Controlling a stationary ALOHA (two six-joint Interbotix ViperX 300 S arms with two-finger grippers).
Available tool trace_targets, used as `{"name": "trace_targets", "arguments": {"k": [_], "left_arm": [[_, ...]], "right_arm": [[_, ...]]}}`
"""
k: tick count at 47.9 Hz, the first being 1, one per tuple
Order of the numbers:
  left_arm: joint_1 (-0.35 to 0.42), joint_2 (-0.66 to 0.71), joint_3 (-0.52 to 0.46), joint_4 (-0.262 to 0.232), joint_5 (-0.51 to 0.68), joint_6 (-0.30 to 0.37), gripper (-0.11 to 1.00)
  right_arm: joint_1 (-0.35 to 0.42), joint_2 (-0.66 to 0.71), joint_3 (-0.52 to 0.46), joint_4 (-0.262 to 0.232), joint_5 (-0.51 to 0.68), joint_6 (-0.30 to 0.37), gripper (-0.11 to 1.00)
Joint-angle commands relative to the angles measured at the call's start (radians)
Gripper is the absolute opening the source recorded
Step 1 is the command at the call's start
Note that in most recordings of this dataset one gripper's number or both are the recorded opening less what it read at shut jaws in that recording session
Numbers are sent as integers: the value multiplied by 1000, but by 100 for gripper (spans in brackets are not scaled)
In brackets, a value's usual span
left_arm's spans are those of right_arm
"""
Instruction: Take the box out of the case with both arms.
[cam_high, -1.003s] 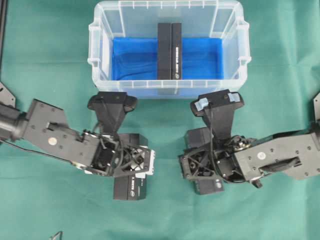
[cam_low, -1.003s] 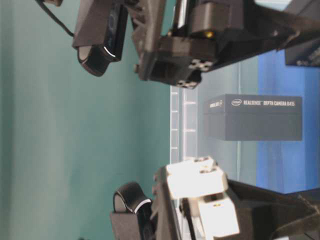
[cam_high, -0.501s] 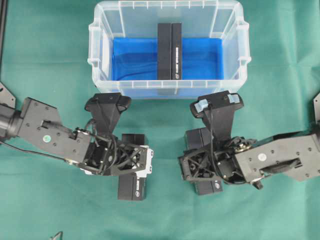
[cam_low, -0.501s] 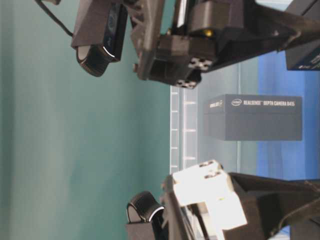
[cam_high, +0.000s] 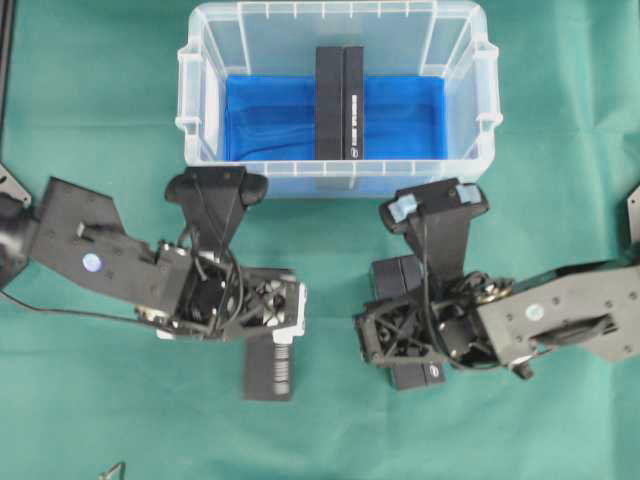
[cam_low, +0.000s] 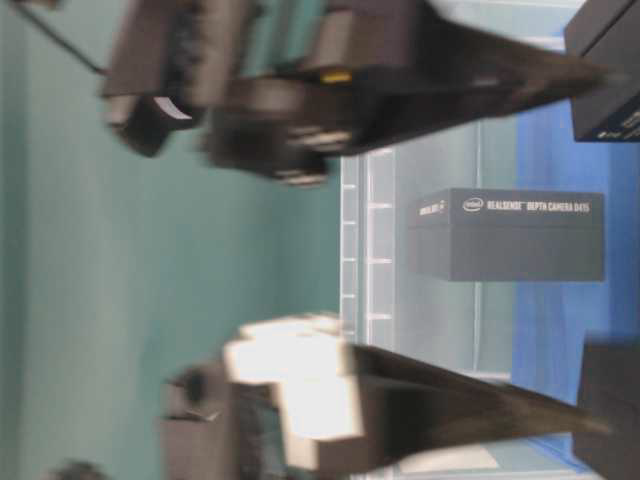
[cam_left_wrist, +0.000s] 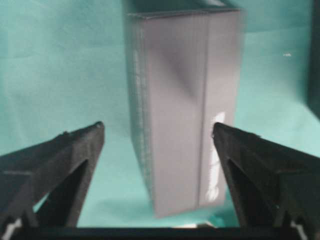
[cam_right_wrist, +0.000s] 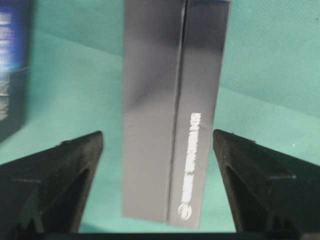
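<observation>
Box (cam_high: 339, 102) upright in case (cam_high: 200, 100), long axis front-to-back; left claw (cam_left_wrist: 157, 135), right claw (cam_right_wrist: 157, 140) spread.

Left hand (cam_left_wrist: 157, 145) at lower left of the overhead frame, fingers spread wide; right hand (cam_right_wrist: 157, 150) at lower right, likewise spread.

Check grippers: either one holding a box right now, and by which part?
Nothing held. Left gripper and right gripper both stand open, each with a dark box lying on the green cloth between its fingers, untouched.
</observation>
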Motion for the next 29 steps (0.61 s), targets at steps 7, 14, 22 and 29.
{"name": "trace_targets", "arguments": {"k": [7, 14, 22, 29], "left_arm": [[20, -49, -164, 40, 161, 54, 83], [40, -63, -255, 51, 261, 112, 83], [52, -84, -351, 87, 333, 149, 83], [52, -86, -413, 95, 396, 167, 83]], "right_arm": [[-9, -84, -106, -52, 130, -26, 90], [-20, -110, -179, -72, 230, -72, 90], [-29, -115, -252, -72, 298, -127, 90], [-37, -115, -336, -72, 348, -170, 90]]}}
